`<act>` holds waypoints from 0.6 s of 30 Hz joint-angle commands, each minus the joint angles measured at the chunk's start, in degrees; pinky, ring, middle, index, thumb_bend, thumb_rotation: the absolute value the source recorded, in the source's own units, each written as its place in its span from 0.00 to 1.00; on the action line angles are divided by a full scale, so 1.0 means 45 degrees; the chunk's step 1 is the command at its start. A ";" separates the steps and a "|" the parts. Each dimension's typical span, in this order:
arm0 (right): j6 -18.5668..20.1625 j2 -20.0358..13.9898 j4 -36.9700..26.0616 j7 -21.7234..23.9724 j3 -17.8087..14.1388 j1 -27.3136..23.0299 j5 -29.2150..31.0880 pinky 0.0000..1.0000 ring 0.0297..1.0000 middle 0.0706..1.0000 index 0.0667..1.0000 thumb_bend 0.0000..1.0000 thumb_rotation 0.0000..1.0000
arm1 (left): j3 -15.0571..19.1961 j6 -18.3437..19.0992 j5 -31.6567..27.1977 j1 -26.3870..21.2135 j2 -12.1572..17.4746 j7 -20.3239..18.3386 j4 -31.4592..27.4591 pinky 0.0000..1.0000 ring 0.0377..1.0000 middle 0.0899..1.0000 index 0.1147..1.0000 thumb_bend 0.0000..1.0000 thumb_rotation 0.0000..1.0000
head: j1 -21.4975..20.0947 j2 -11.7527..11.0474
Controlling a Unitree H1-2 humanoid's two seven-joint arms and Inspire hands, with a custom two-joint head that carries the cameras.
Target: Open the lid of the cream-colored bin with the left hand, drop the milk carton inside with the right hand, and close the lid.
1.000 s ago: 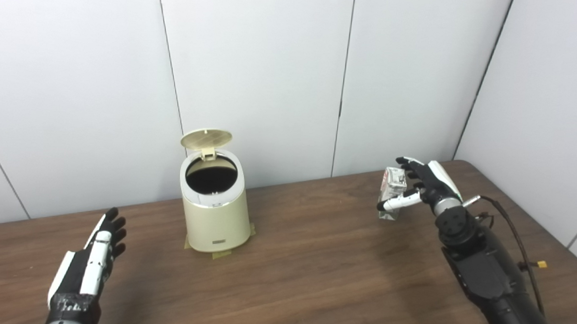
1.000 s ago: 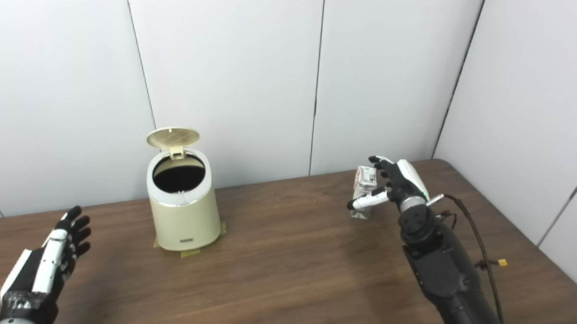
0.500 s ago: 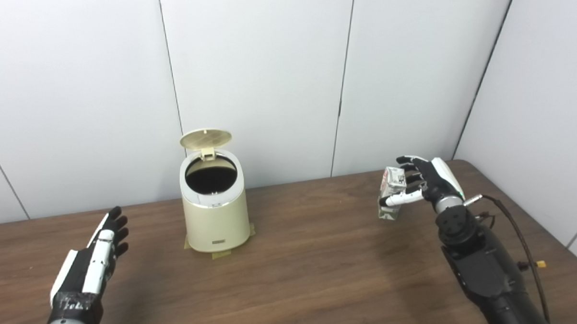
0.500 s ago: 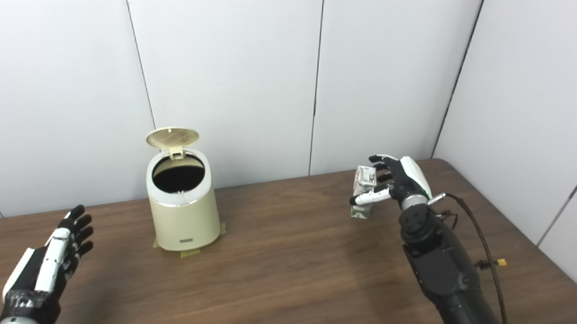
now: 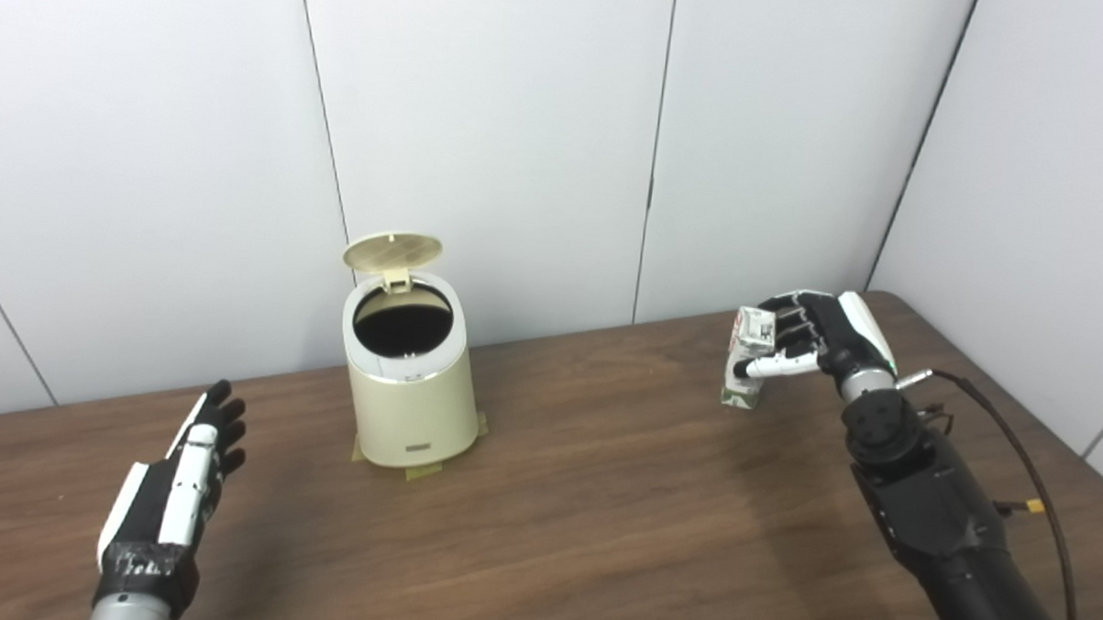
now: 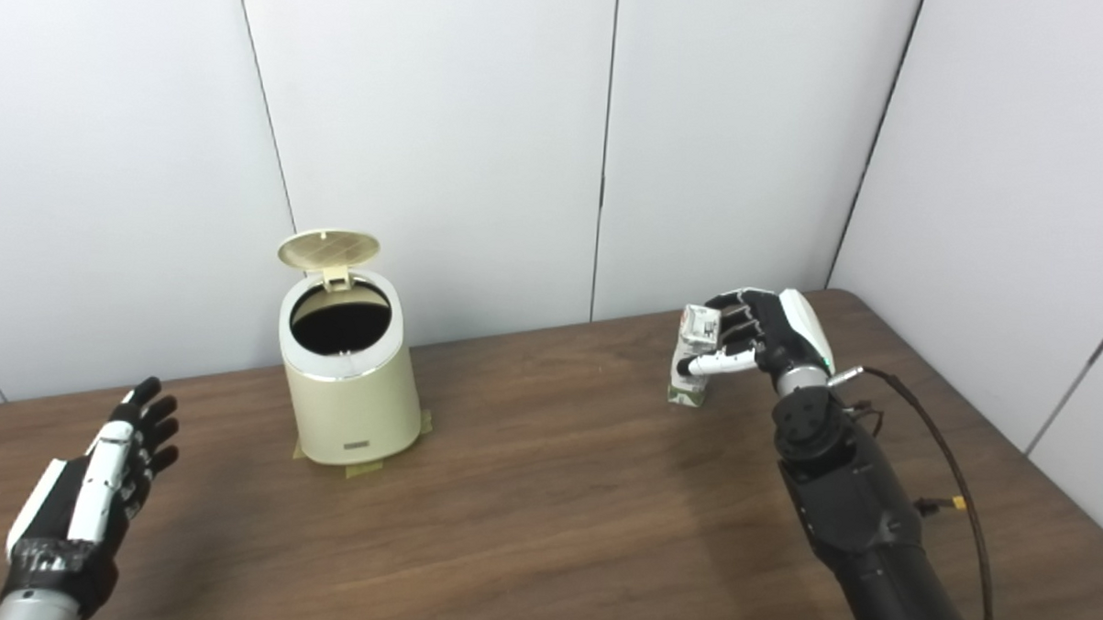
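Grasping stage, carton not yet lifted:
left eye view, lid (image 5: 392, 248): already up, hinged back over the rear rim of the cream-colored bin (image 5: 410, 406), centre-left of frame; opening is dark and clear.
left eye view, milk carton (image 5: 745, 358): upright on the table (image 5: 600, 495), right of centre, well apart from the bin.
left eye view, right hand (image 5: 812, 336): fingers and thumb wrapped around the carton's upper part, clasping it.
right eye view, left hand (image 6: 96, 491): lower left of frame, fingers spread, holding nothing, well apart from the bin.
right eye view, carton base: looks to be touching the table.
done: lid opening.
left: lift, carry across to the bin, drop in, close lid.
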 commanded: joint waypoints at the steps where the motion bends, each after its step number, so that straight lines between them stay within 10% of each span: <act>1: -0.0603 -0.0202 -0.0221 -0.0118 -0.0083 -0.0547 0.0109 0.61 0.55 0.47 0.59 0.63 0.00 | 0.0031 -0.0063 -0.0034 -0.0585 0.0002 0.0051 -0.0475 0.96 0.98 0.97 1.00 0.41 1.00 | -0.0011 0.0013; 18: -0.0904 -0.0296 -0.0554 -0.0019 0.0119 -0.0335 0.0075 0.63 0.54 0.44 0.59 0.57 0.00 | 0.0087 0.0106 0.0165 -0.0639 -0.0008 0.0223 -0.0690 0.96 0.98 0.96 1.00 0.39 1.00 | 0.0131 -0.0043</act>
